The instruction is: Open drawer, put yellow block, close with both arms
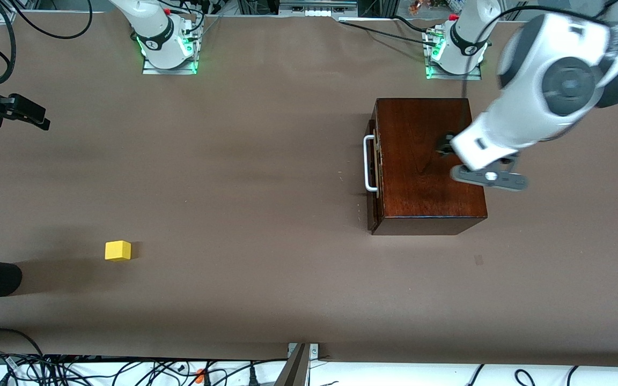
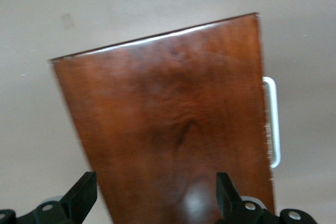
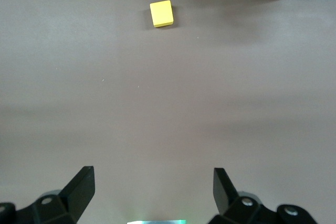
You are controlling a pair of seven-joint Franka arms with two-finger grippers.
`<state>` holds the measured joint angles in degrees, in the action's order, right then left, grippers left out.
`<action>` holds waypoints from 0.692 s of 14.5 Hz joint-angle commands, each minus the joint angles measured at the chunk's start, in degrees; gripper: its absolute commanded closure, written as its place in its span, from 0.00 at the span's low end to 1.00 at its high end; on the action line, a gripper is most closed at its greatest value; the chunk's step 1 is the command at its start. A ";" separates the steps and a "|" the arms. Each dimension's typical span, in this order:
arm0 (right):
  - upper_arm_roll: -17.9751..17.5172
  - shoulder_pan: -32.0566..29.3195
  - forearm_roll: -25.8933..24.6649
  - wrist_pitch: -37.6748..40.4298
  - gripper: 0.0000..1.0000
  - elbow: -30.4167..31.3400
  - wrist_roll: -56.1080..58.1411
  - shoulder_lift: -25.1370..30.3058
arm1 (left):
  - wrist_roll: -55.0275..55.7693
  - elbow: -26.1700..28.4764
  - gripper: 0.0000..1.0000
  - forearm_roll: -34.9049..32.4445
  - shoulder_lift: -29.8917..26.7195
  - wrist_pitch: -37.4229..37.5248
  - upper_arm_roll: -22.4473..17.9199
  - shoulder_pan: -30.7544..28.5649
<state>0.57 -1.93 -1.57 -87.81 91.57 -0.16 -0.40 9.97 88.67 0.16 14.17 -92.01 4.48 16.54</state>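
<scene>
Yellow block [image 1: 118, 250] lies well apart from the shut drawer [image 1: 373, 177] (both grippers' jaws spread).

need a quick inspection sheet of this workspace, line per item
surface: brown table, bare between the things
job's things: drawer shut in the wooden box, white handle free; yellow block toward the right arm's end
clutter: black cylinder at the table's left end
grippers: left gripper over the box top, jaws open; right gripper over bare table, jaws open, empty
cables: bundles along the table's edges, none on the work area
surroundings: arm bases lit green
</scene>
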 commanded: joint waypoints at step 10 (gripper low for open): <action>-0.22 -0.44 0.61 0.09 0.00 0.18 -0.63 0.14 | 28.42 -2.71 0.00 -10.87 12.80 -8.10 -0.79 21.59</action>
<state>0.58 -1.93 -1.57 -87.81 91.57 -0.16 -0.43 35.34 88.07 -7.30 24.34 -99.81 4.54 35.69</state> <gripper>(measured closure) 0.000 0.000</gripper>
